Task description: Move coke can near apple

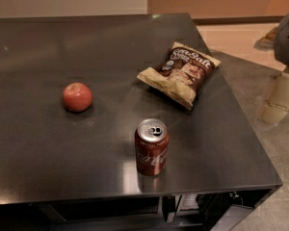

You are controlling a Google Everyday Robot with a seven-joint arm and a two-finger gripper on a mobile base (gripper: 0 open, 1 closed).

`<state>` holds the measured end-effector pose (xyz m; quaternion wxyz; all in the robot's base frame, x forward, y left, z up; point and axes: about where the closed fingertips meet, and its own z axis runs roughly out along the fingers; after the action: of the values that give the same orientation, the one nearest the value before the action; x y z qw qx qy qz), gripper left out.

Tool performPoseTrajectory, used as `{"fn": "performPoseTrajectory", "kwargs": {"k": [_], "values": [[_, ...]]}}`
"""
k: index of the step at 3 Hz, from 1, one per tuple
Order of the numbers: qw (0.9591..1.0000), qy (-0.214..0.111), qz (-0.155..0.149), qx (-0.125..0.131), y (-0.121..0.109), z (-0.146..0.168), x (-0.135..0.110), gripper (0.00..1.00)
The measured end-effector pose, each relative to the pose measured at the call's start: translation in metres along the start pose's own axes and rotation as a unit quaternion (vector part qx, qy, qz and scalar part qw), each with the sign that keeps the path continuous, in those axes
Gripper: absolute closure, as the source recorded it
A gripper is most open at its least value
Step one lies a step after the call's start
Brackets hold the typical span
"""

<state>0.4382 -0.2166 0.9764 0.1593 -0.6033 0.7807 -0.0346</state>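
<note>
Off the table's right side, jaws: hung above the floor (245,76), clear of the table (48,47) and touching nothing; they stood fully apart.
Coke can (151,148): upright on the table, well to the left of the jaws as the camera saw them and nearer the camera, close to the table's front edge.
Apple (77,96): farther left again, beyond the can from the jaws, well apart from both and resting alone.
Chip bag (180,73): lying flat, the nearest thing to the jaws, roughly between them and the apple.
Stage: judged not yet begun, the can ungrasped and far from the apple.
Risk, tipping: the can stood tall on a narrow base, so a sideways brush from the incoming jaws would likely have toppled it.
Risk, edge: a nudge toward the camera could have slid it over the glossy top and off the front.
Risk, bag: a low reach from the right might have snagged or dragged it.
Risk, apple: being round, it would probably have rolled away if the can were set down against it.
</note>
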Motion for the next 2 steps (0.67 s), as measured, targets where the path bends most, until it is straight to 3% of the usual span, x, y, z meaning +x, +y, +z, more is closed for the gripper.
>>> {"fn": "performPoseTrajectory", "kwargs": {"k": [1, 2], "values": [[1.0, 0.0, 0.0, 0.0, 0.0, 0.0, -0.0001, 0.0], [0.9997, -0.017, -0.007, -0.017, 0.0047, 0.0039, -0.01, 0.0]]}}
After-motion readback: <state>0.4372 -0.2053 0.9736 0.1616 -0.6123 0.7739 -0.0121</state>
